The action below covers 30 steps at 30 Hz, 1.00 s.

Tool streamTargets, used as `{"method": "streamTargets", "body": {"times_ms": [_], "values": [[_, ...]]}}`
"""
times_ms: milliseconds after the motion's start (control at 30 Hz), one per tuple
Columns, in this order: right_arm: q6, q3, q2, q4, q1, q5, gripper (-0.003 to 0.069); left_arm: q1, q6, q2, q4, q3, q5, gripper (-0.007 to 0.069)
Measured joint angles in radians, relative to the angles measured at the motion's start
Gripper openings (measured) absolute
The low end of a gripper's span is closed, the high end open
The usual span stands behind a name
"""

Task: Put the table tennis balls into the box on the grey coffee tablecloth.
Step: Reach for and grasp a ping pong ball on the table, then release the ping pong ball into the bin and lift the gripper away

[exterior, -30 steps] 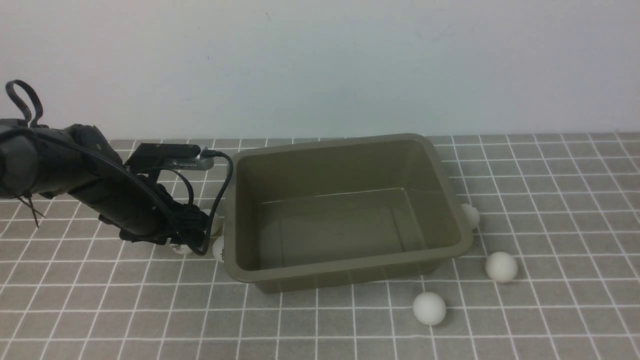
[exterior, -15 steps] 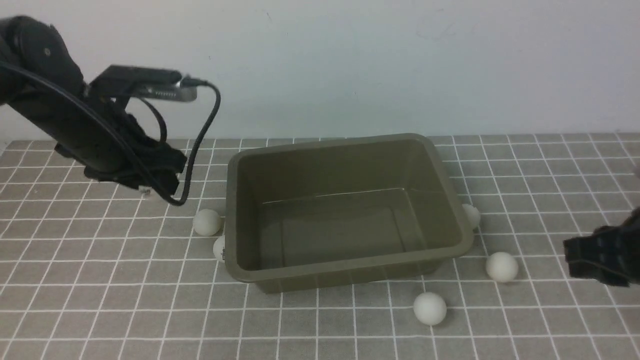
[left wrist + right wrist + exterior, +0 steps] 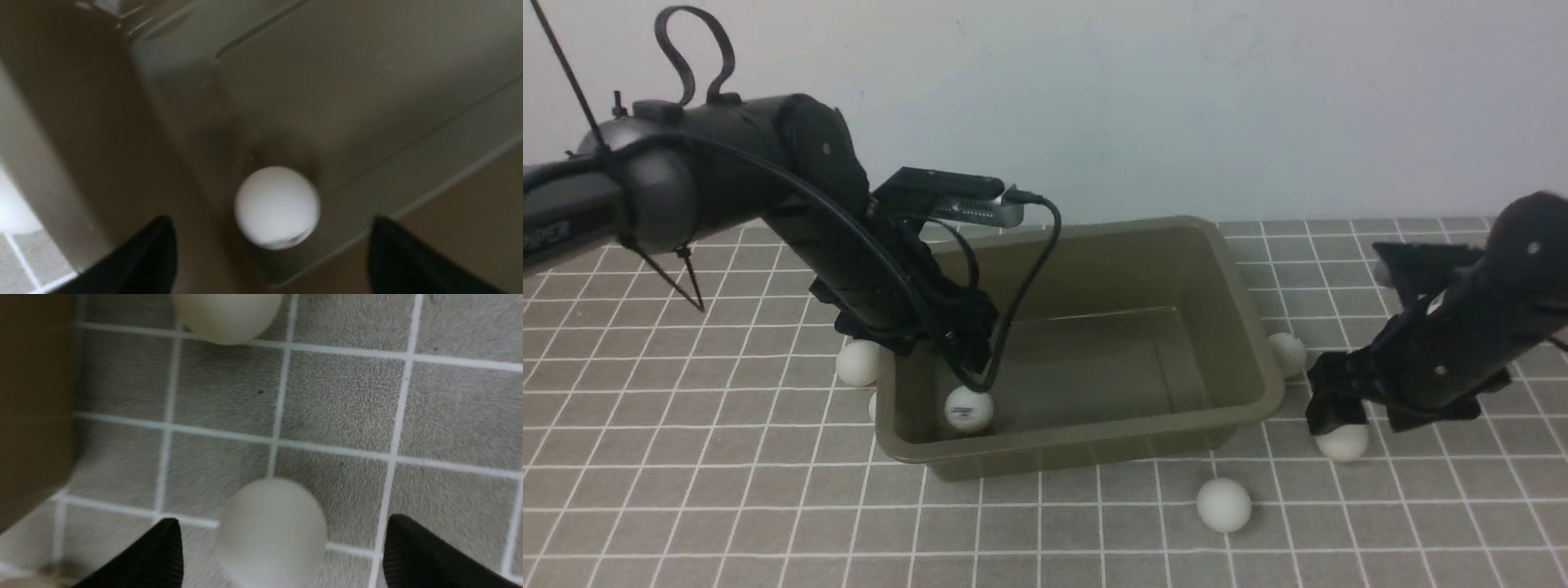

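Observation:
The olive box [image 3: 1094,231] stands on the grey checked tablecloth [image 3: 727,490]. My left gripper [image 3: 964,359] hangs open over the box's near-left corner. One white ball [image 3: 968,408] lies free on the box floor below it; in the left wrist view this ball [image 3: 278,206] sits between the spread fingers [image 3: 151,253]. My right gripper [image 3: 1339,412] is open, low over a ball [image 3: 1342,441] right of the box. In the right wrist view that ball [image 3: 271,531] lies on the cloth between the fingertips [image 3: 408,543], untouched.
Two balls lie left of the box, one in the open [image 3: 858,362] and one half hidden by the wall [image 3: 874,404]. One ball [image 3: 1288,353] rests against the box's right wall. One ball [image 3: 1223,504] lies in front. A wall stands behind.
My left arm rose from the cloth left of the box, swung over the box's near-left corner, and its ball now lies inside. My right arm came in from the right over a ball.

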Motion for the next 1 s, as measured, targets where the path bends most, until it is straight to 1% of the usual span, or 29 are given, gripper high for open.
{"method": "streamTargets", "body": {"times_ms": [33, 100, 133, 167, 200, 233, 267, 300, 333, 400, 433, 467, 500, 533, 633, 733, 767, 800, 833, 867, 933, 967, 1000], "values": [[0.000, -0.017, 0.046, -0.001, 0.001, -0.004, 0.0560, 0.008, -0.010, -0.004, 0.018, -0.052, 0.042, 0.0616], [0.000, -0.031, 0.077, -0.001, 0.002, 0.000, 0.0485, 0.024, -0.018, -0.018, 0.043, -0.098, 0.085, 0.0594], [-0.003, -0.041, 0.088, -0.004, 0.002, 0.008, 0.0427, 0.039, -0.024, -0.031, 0.063, -0.132, 0.113, 0.0552], [-0.008, -0.057, 0.091, -0.017, 0.002, 0.025, 0.0337, 0.068, -0.031, -0.051, 0.087, -0.174, 0.151, 0.0454], [-0.007, -0.059, 0.091, -0.017, 0.002, 0.028, 0.0337, 0.068, -0.031, -0.054, 0.091, -0.180, 0.151, 0.0437], [-0.008, -0.082, 0.079, -0.028, 0.001, 0.075, 0.0358, 0.125, -0.037, -0.093, 0.128, -0.213, 0.189, 0.0251], [-0.008, -0.090, 0.065, -0.029, 0.001, 0.098, 0.0358, 0.146, -0.039, -0.111, 0.135, -0.219, 0.197, 0.0171], [-0.008, -0.096, 0.060, -0.032, 0.000, 0.105, 0.0358, 0.153, -0.039, -0.115, 0.138, -0.219, 0.200, 0.0171], [-0.002, -0.118, 0.015, -0.035, -0.002, 0.141, 0.0358, 0.223, -0.040, -0.141, 0.153, -0.220, 0.214, 0.0062], [0.007, -0.154, -0.091, -0.011, 0.002, 0.184, 0.0358, 0.298, -0.041, -0.150, 0.157, -0.211, 0.229, 0.0015], [0.007, -0.156, -0.091, -0.008, 0.004, 0.184, 0.0358, 0.305, -0.041, -0.148, 0.156, -0.209, 0.229, 0.0013], [0.005, -0.171, -0.134, 0.017, 0.015, 0.181, 0.0358, 0.335, -0.039, -0.140, 0.148, -0.197, 0.233, 0.0004], [-0.020, -0.204, -0.187, 0.069, 0.058, 0.151, 0.0358, 0.369, -0.013, -0.105, 0.106, -0.174, 0.234, -0.0003], [-0.023, -0.211, -0.191, 0.074, 0.064, 0.142, 0.0358, 0.372, -0.004, -0.100, 0.101, -0.169, 0.234, -0.0003], [-0.053, -0.277, -0.163, 0.135, 0.146, 0.104, 0.0358, 0.370, 0.080, -0.018, 0.000, -0.154, 0.233, 0.0024], [-0.062, -0.363, -0.078, 0.174, 0.192, 0.143, 0.0360, 0.348, 0.138, 0.058, -0.059, -0.149, 0.225, 0.0104], [-0.074, -0.420, -0.023, 0.179, 0.205, 0.190, 0.0379, 0.332, 0.149, 0.098, -0.075, -0.149, 0.219, 0.0181], [-0.077, -0.434, -0.005, 0.180, 0.208, 0.209, 0.0398, 0.328, 0.152, 0.111, -0.080, -0.149, 0.214, 0.0213], [-0.081, -0.483, 0.023, 0.180, 0.213, 0.247, 0.0456, 0.315, 0.155, 0.133, -0.084, -0.148, 0.199, 0.0283], [-0.084, -0.503, 0.036, 0.180, 0.213, 0.270, 0.0485, 0.311, 0.158, 0.146, -0.084, -0.148, 0.191, 0.0331], [-0.086, -0.559, 0.044, 0.163, 0.213, 0.314, 0.0569, 0.294, 0.160, 0.170, -0.084, -0.148, 0.163, 0.0433], [-0.086, -0.586, 0.042, 0.149, 0.212, 0.334, 0.0603, 0.287, 0.160, 0.183, -0.084, -0.148, 0.145, 0.0489], [-0.086, -0.602, 0.035, 0.133, 0.212, 0.343, 0.0617, 0.279, 0.160, 0.193, -0.081, -0.148, 0.124, 0.0526]]}}
